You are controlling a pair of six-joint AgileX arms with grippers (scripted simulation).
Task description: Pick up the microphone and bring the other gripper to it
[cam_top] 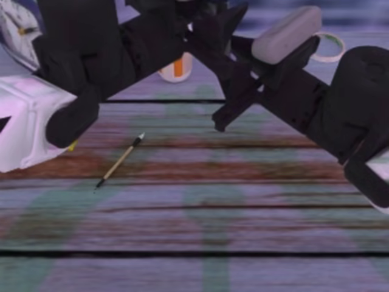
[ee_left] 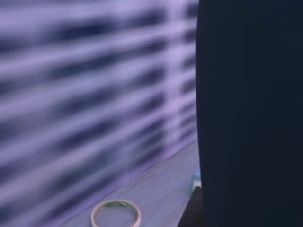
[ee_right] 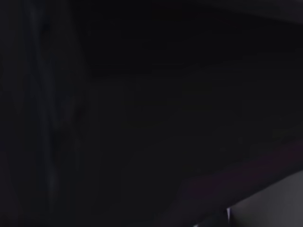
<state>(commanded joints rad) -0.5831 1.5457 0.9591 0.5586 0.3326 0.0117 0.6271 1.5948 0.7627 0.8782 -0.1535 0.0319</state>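
Left claw (cam_top: 203, 30), one of two, reaches in on a bulky black arm with a white boxy wrist block; grip can't be read. Below it on the planked wooden worktop (cam_top: 200, 225) lies one thin tan brush (cam_top: 118, 161), and beside it stands one white-and-orange cup (cam_top: 176, 67). One microphone (ee_left: 246, 109) shows only as a smooth, dark blue-black curve hard against the left claw. The right claw (cam_top: 230, 91) meets it, grip unreadable, with one pale tape ring (cam_top: 328, 47) beyond; right wrist view dark.
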